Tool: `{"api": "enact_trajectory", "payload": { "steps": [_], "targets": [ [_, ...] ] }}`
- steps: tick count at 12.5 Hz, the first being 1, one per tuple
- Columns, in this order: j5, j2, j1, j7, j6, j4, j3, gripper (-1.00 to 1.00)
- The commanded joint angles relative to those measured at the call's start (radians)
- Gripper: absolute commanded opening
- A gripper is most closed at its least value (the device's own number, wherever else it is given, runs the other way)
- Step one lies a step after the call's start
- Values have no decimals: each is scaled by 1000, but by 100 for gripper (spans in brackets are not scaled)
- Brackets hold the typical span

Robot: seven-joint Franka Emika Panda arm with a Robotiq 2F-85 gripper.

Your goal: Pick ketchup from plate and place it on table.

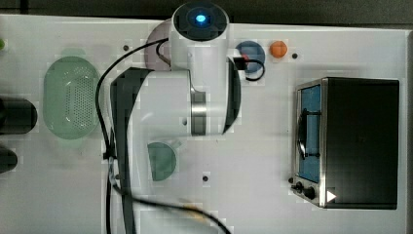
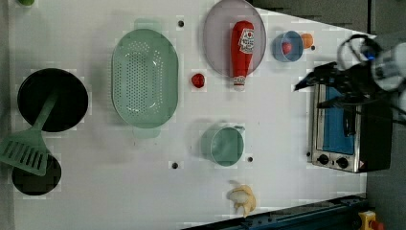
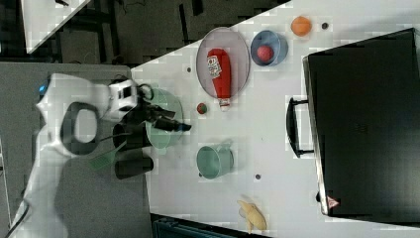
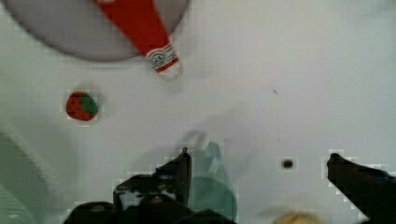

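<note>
Ketchup: the red bottle [image 2: 242,48] lies flat on the lilac plate [image 2: 215,43], label up, its white cap end poking over the plate's rim onto the counter [image 2: 287,191].
Tool: the tool [image 4: 258,163] is spread wide and empty, well apart from the bottle — in the wrist view its two dark fingers [image 4: 180,172] frame bare counter and the green cup [image 4: 210,186], with the bottle's neck ahead of them.
Step in hand: likely the approach to the bottle; nothing is gripped yet.
Neighbours: a small strawberry [image 2: 197,80] sits on the counter just beside the plate's rim and near the cap; the blue dish [image 2: 288,46] with a red ball is close on the plate's other side in the left view; the green basket [image 2: 144,78] lies beyond the strawberry.
Risk, grip: the bottle is slim and tapers to the cap, so a pinch near the neck could let it swing or slide out — a hold at the label looks safer.
Risk, plate: fingers coming down too low could catch the rim and tip or drag the plate.
Risk, clutter: a careless sweep could knock the strawberry or cup.
</note>
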Motion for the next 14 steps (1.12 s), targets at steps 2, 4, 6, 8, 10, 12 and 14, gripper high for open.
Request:
{"api": "enact_trajectory", "payload": {
  "steps": [2,4,6,8,10,12,14],
  "targets": [
    [3,66,13,-291,154,7,11,100],
    [2,131,18,-335,250,9,11,100],
    [0,195,24,-337,335,13,11,100],
    [-5,260,32,-340,418,28,11,100],
    [-30,324,41,-363,497,57,11,100],
    [-79,382,46,-386,557,86,11,100],
    [-118,434,47,-386,609,104,10,100]
  ]
}}
